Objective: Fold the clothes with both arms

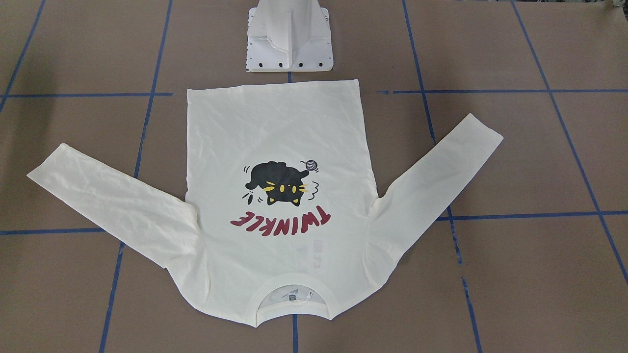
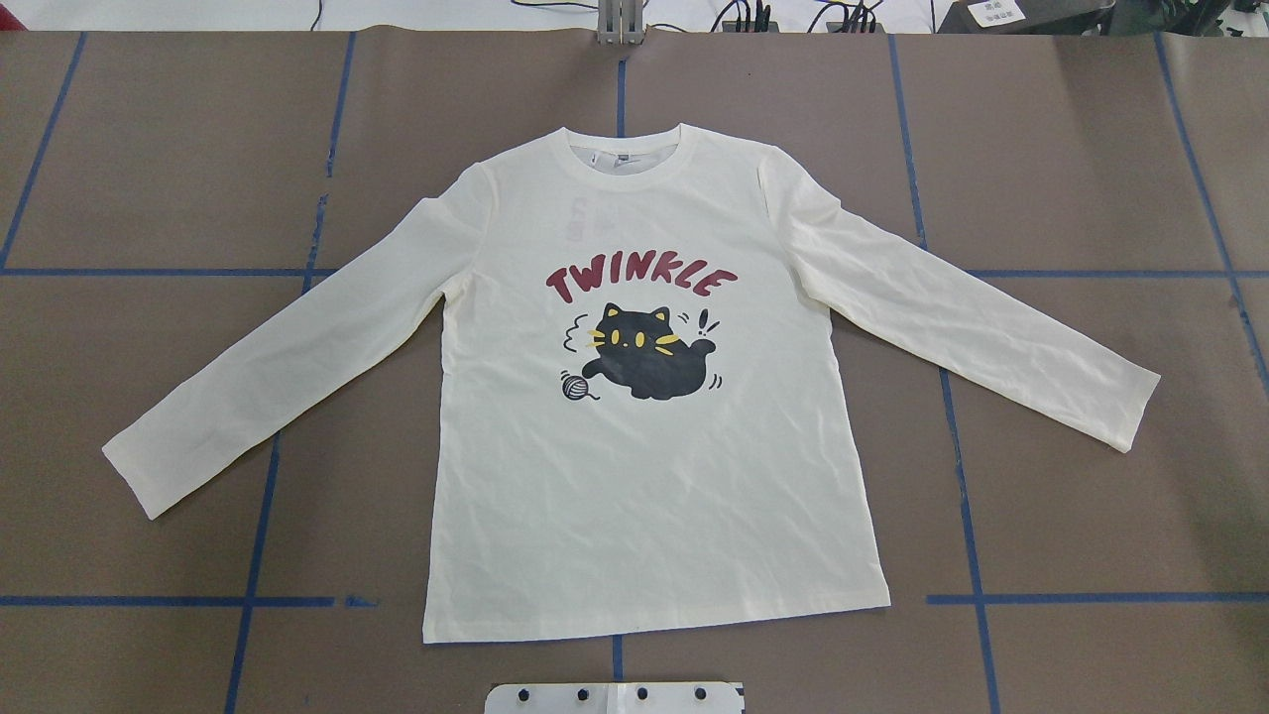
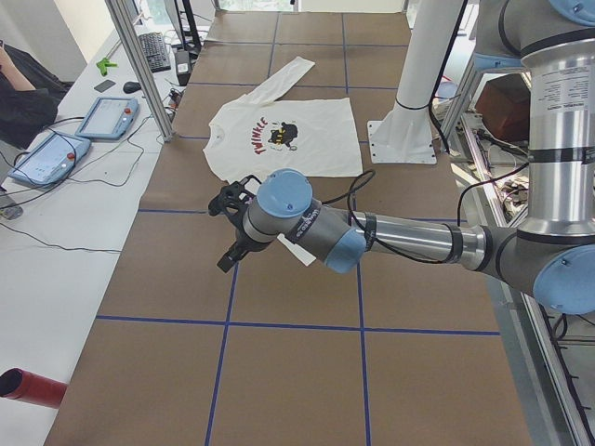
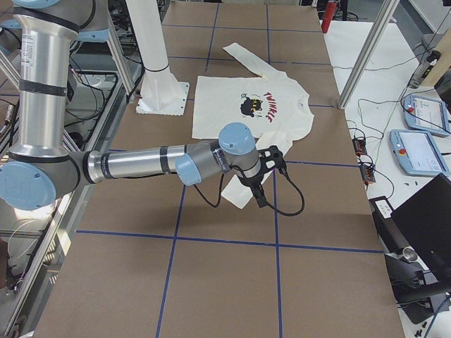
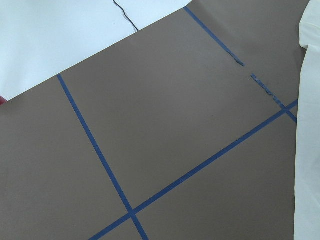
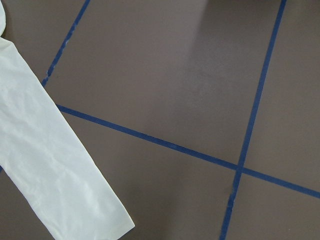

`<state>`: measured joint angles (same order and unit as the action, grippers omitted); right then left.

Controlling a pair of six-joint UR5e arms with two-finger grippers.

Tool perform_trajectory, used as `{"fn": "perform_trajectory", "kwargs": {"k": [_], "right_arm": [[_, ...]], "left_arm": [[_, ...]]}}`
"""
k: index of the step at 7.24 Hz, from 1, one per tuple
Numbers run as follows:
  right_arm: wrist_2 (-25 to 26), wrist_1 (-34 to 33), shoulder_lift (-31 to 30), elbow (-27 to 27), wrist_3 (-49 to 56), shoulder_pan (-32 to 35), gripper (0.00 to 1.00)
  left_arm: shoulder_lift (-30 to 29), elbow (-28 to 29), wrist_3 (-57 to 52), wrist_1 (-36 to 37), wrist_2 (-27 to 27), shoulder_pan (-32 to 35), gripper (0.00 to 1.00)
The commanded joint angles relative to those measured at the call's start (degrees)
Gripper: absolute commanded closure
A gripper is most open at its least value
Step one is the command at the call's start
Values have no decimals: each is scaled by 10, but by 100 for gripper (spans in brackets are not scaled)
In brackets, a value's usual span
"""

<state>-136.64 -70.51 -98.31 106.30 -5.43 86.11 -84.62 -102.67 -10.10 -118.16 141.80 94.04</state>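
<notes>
Cream long-sleeved T-shirt [image 2: 644, 496], soft and lightly creased, lies flat and print-up at the centre of the brown matte counter [image 2: 149, 149], which is gridded with blue tape [image 2: 967, 516]. The left gripper [image 3: 223, 232] and the right gripper [image 4: 272, 176] hover over the counter on opposite sides of the shirt; one cannot tell whether either is spread.

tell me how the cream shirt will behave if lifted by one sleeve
Probably floppy: the shirt lies flat with fine wrinkles, so it would likely drape and sag. Likely light, since the fabric looks thin. Pushed, it may bunch rather than slide on the brown table cover.
</notes>
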Motion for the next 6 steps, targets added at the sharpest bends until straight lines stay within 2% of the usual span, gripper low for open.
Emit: {"fn": "perform_trajectory", "kwargs": {"k": [1,2,3,4,5,6], "right_arm": [[12,101,-7,-14,-172,-62,1],[67,185,-20,-20,-277,-120,5],[121,276,-31,-62,-345,-174,19],[150,354,-24,-123,-382,-208,30],[181,394,-21,-161,-387,-238,38],[187,401,-21,-172,-387,-254,40]], "left_arm": [[-1,-2,0,-4,1,0,0],[0,-3,0,-6,1,0,0],[0,-2,0,-8,1,0,0],[0,-1,0,-8,1,0,0],[0,-3,0,-8,1,0,0],[2,-3,0,-8,1,1,0]]}}
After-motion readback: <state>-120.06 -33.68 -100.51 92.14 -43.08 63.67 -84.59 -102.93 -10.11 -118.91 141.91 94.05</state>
